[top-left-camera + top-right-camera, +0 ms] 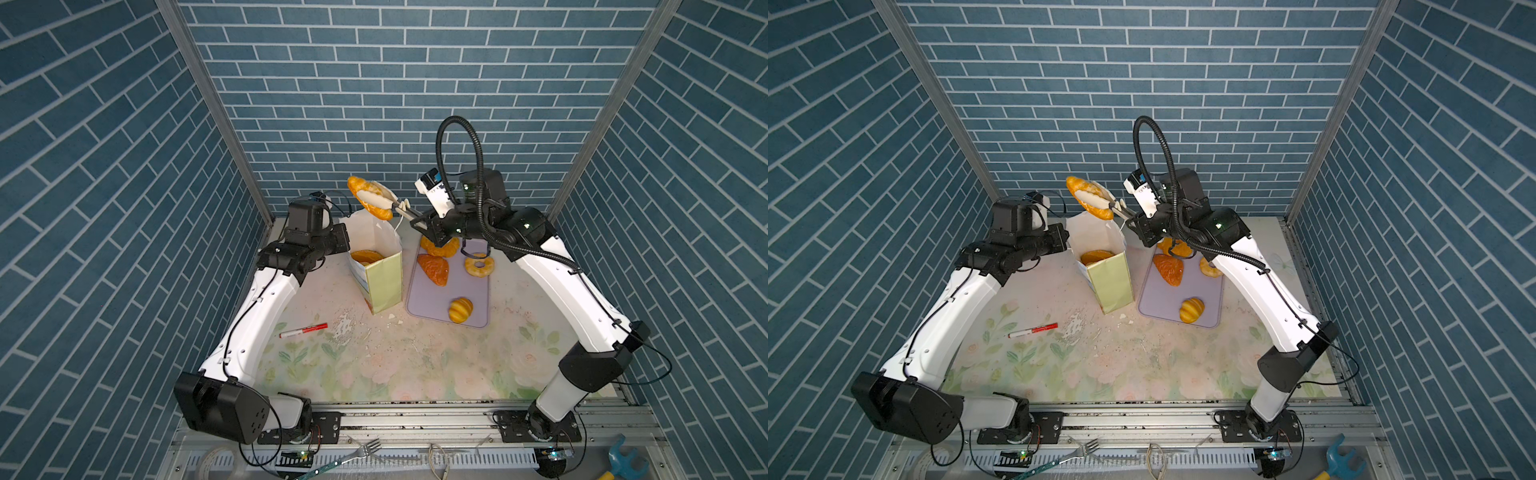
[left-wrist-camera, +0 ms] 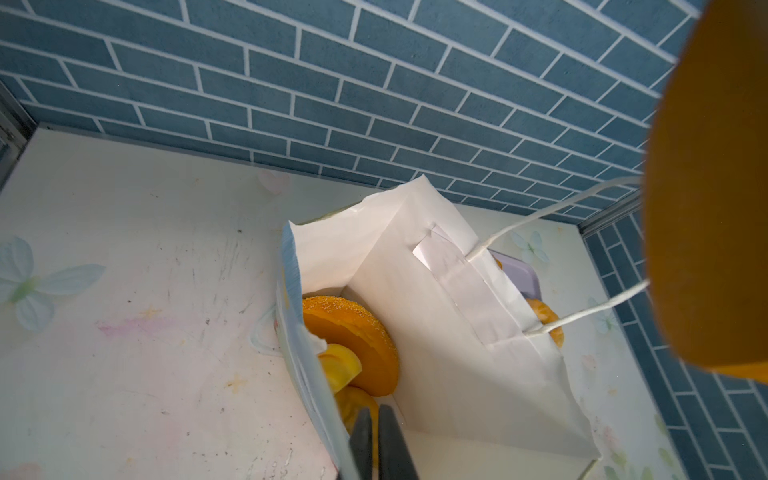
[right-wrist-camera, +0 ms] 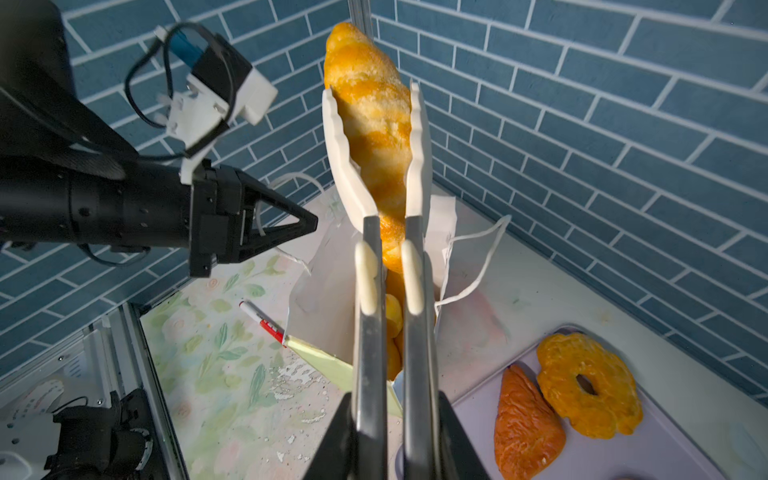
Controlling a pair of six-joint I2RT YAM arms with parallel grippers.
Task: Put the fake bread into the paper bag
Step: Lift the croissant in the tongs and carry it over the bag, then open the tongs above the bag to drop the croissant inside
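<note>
Blue-brick walls [image 1: 374, 83], right end effector [image 3: 395, 436] clamps tongs [image 3: 370, 332] gripping bread [image 3: 370, 104] over paper bag [image 1: 384, 278]

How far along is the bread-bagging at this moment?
Partway. Done: several pastries sit inside the paper bag. In hand: the right hand holds tongs clamping a long twisted loaf above the bag's mouth. The left hand is shut at the bag's rim. Left: four pieces on the lilac tray, two ring doughnuts, a brownish-red croissant and a ridged roll.

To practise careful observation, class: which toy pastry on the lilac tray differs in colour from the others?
The brownish-red croissant; the ring doughnuts and the ridged roll are all orange-yellow.
</note>
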